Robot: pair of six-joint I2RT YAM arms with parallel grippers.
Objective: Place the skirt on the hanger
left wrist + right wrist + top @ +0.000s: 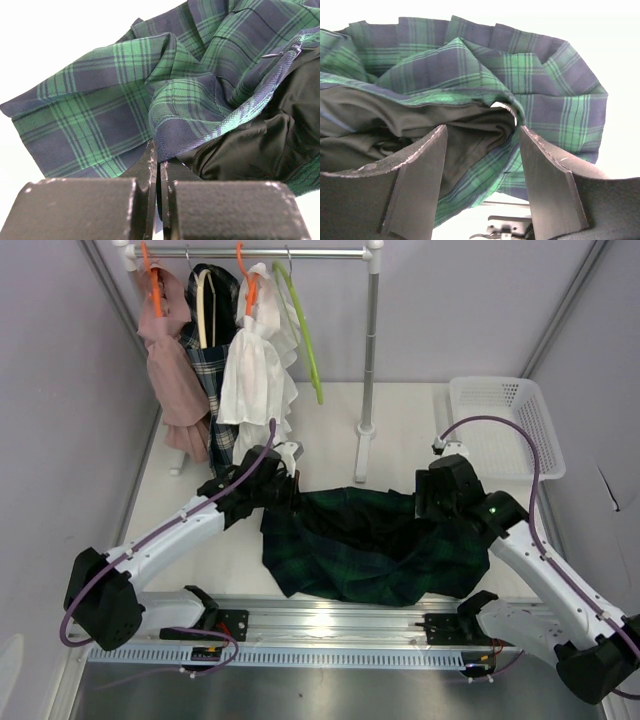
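The dark green and navy plaid skirt (370, 545) lies crumpled on the table between my two arms. My left gripper (275, 488) is at the skirt's left end. In the left wrist view it (159, 160) is shut on the skirt's edge (180, 135), next to the black lining. My right gripper (440, 502) is at the skirt's right end. In the right wrist view it (482, 135) is open, with the skirt's waistband and lining (470, 120) lying between its fingers. An empty green hanger (300, 330) hangs on the rail at the back.
A clothes rack (370, 340) stands at the back with a pink dress (165, 350), a plaid garment (210, 360) and a white blouse (255, 370) on hangers. A white basket (500, 425) sits at the back right. Walls close in both sides.
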